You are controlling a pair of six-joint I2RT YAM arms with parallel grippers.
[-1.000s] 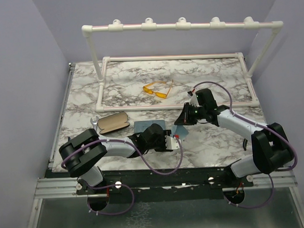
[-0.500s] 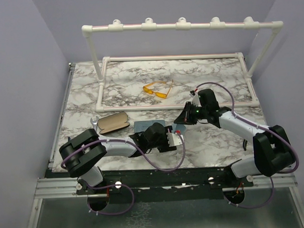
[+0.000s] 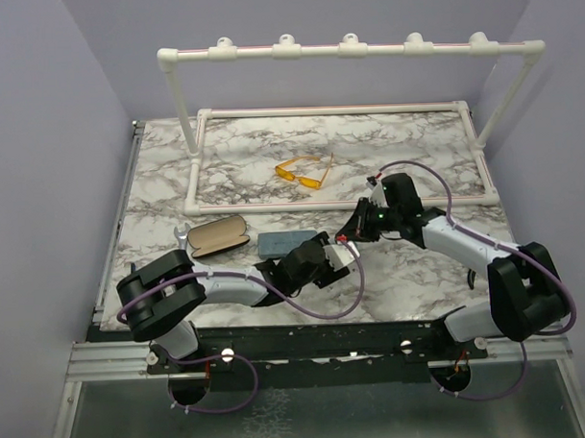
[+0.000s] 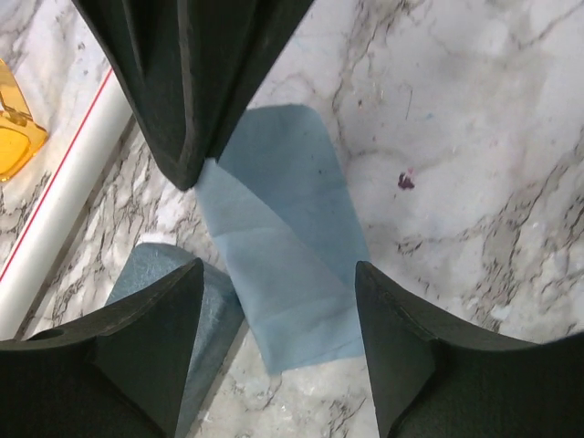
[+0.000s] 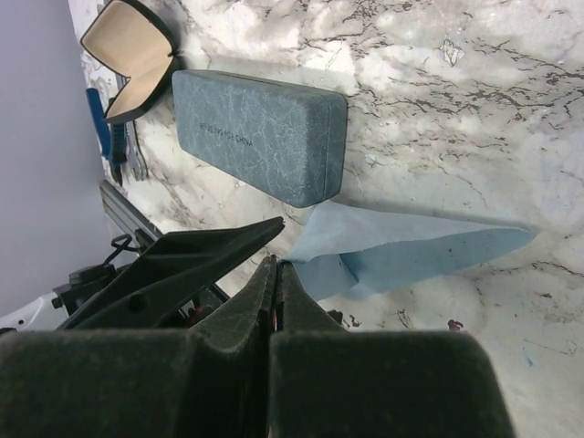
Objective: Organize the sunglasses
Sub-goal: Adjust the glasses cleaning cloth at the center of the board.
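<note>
right wrist: my right gripper (image 5: 274, 266) pinches the blue cloth (image 5: 401, 255) beside the case (image 5: 260, 137); my left gripper (image 4: 278, 278) is spread over the cloth.

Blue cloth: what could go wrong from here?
1. The right end effector is shut on just a corner of the blue cloth, so it may slip free.
2. The open left end effector sits very near the right one's fingers; they could collide.
3. The cloth lies beside the grey-blue case, which a pull might drag.

Black-and-white arms (image 3: 449, 236) (purple cables (image 3: 411, 163))
</note>
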